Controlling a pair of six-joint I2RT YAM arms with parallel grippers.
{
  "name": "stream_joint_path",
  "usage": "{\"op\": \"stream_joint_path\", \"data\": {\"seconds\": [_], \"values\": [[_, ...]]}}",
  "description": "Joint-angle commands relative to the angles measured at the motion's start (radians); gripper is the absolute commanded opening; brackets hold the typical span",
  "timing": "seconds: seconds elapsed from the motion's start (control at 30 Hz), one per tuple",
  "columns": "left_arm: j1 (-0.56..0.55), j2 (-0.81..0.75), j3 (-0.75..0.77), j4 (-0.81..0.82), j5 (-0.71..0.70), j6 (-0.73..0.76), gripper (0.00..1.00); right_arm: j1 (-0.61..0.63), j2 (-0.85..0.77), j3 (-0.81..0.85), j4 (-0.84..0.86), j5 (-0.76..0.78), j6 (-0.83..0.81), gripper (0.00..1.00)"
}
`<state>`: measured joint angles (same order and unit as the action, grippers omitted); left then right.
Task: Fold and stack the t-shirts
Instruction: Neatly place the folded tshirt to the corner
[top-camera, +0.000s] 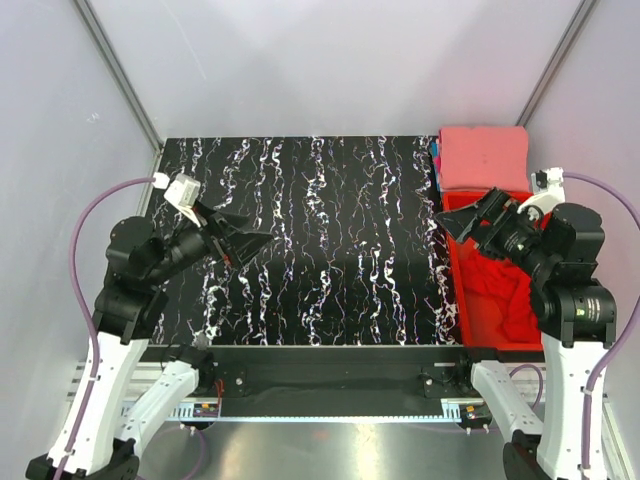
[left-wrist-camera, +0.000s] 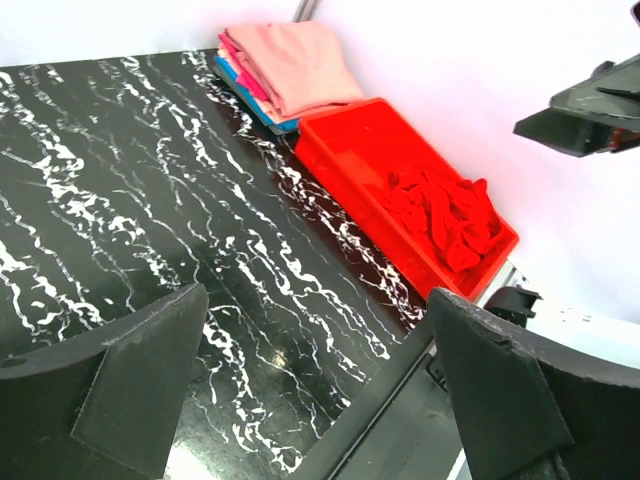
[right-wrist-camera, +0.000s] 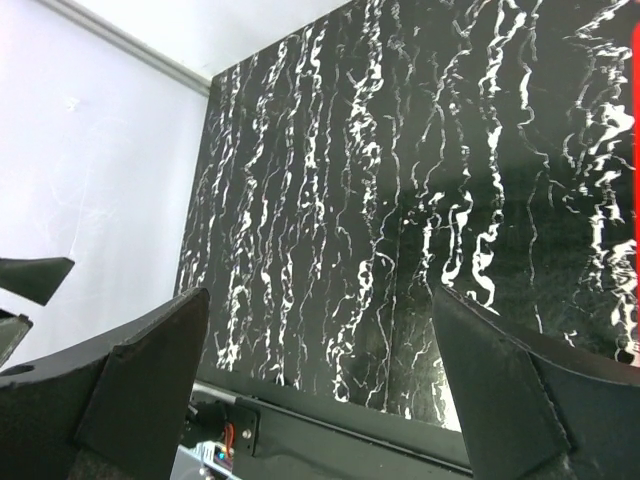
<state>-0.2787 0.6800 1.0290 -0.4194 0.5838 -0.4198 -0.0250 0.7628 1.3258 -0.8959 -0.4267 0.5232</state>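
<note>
Black white-veined marble-look tabletop (top-camera: 330, 240), bare through the middle. Stack of folded cotton t-shirts (top-camera: 483, 158) sits at the 1 o'clock corner, salmon-pink one on top, with magenta and blue edges showing underneath in the left wrist view (left-wrist-camera: 295, 65). Rigid red plastic bin (top-camera: 450, 280) runs along the right edge from 3 to 5 o'clock, its far end just beside the stack. Crumpled red t-shirt (top-camera: 505, 300) lies loose inside the bin, bunched toward its near end (left-wrist-camera: 440, 210). Left tool (top-camera: 248, 238) hangs over the tabletop at 9 o'clock, fingers spread wide, nothing between them (left-wrist-camera: 320, 390). Right tool (top-camera: 465, 215) hangs at 3 o'clock over the bin's far end, also spread wide and holding nothing (right-wrist-camera: 320, 390). Both tools are clear of any fabric.
</note>
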Motion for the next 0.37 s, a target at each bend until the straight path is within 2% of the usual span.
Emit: {"op": "stream_joint_path", "data": {"seconds": [0.0, 0.33], "values": [[-0.004, 0.003, -0.035, 0.054, 0.050, -0.017, 0.99, 0.000, -0.045, -0.003, 0.014, 0.037, 0.023, 1.00], [-0.005, 0.009, -0.024, 0.057, 0.062, -0.011, 0.99, 0.000, -0.076, -0.031, -0.002, 0.039, 0.043, 1.00]]}}
